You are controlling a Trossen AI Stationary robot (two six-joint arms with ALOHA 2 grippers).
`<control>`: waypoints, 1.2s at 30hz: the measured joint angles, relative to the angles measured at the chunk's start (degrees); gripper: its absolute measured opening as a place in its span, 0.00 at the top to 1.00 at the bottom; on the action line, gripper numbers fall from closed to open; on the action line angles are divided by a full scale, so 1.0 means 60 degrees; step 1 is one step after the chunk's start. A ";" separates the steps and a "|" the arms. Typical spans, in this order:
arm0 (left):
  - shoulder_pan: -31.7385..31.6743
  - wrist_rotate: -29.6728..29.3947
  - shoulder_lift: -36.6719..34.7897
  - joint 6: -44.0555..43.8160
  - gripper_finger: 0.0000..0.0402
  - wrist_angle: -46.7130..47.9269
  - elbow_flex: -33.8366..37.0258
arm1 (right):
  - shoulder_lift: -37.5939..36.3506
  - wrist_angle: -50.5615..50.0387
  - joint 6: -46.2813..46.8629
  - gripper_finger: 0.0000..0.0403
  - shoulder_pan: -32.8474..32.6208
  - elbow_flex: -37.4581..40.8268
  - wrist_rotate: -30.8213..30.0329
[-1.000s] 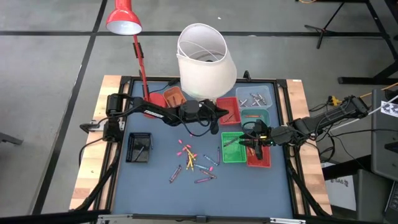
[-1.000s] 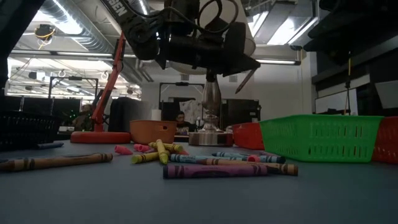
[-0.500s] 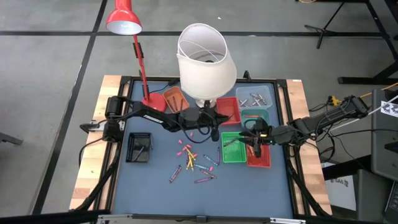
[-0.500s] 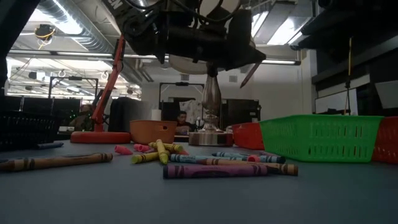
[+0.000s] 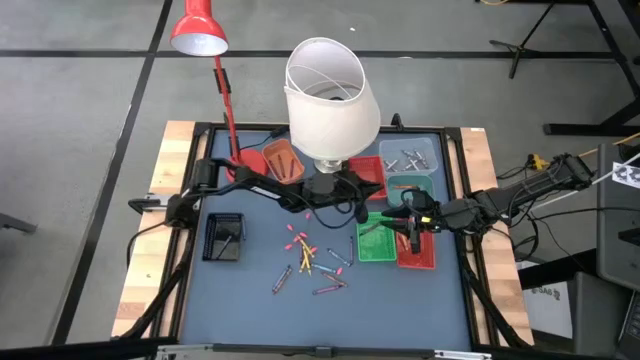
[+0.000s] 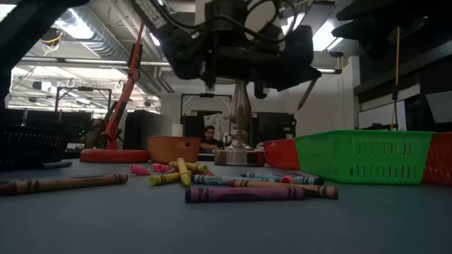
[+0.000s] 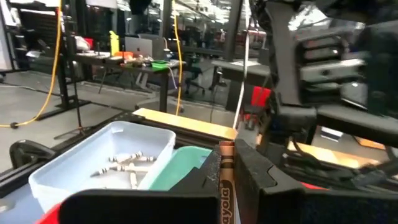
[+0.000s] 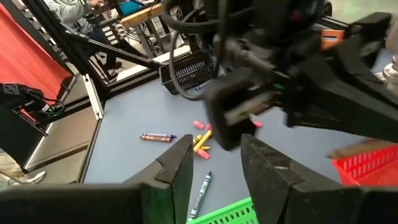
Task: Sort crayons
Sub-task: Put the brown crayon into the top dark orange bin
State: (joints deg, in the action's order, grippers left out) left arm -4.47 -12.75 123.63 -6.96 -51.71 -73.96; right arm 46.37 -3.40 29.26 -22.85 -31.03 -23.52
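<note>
The white lampshade stands at the far middle of the blue mat, and all places here are told from it. Just in front of its base, the left gripper hangs above the mat, its fingers pressed together on 1 brown crayon with a paper wrapper, which sticks out past the fingertips toward the clear tray and teal tray. The loose crayons, thin wrapped sticks in pink, yellow, blue, purple and brown, lie scattered on the mat nearer the front edge than the lampshade, below and in front of that gripper. The green basket sits in front and to the right of the lampshade; the right gripper hovers at its right edge, fingers spread and holding nothing. A black tray lies to the front left.
</note>
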 joint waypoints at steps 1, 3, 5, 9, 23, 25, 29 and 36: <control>-0.0054 0.0000 0.0161 0.0000 0.98 -0.0007 -0.0219 | 0.0004 -0.0011 0.0000 0.67 0.0000 0.0000 0.0003; -0.0170 -0.0011 0.0396 0.0004 0.98 0.0007 -0.0476 | 0.0004 -0.0011 0.0000 0.67 0.0000 0.0000 0.0005; -0.0281 -0.0022 0.0608 0.0004 0.98 0.0029 -0.0604 | 0.0002 -0.0013 0.0000 0.67 0.0000 0.0000 0.0009; -0.0486 -0.0027 0.0806 0.0002 0.98 0.0085 -0.0633 | 0.0004 -0.0011 0.0000 0.67 0.0000 0.0000 0.0013; -0.0757 -0.0011 0.0835 0.0004 0.83 0.0621 -0.0644 | 0.0004 -0.0018 -0.0004 0.67 0.0000 0.0000 0.0020; -0.0765 -0.0011 0.0835 0.0004 0.81 0.0605 -0.0644 | 0.0004 -0.0018 -0.0002 0.67 0.0000 0.0000 0.0024; -0.0758 0.0096 0.0835 0.0004 0.80 0.0611 -0.0644 | 0.0206 -0.0033 -0.0004 0.67 -0.0004 0.0000 0.0029; -0.0464 0.0747 0.0835 0.0586 0.80 0.0606 -0.0644 | 0.0966 0.0151 0.0121 0.67 -0.0006 0.0000 0.0810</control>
State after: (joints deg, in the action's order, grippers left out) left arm -7.26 -8.27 128.64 -3.45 -48.07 -77.82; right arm 52.16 -2.49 29.98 -22.89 -31.03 -18.65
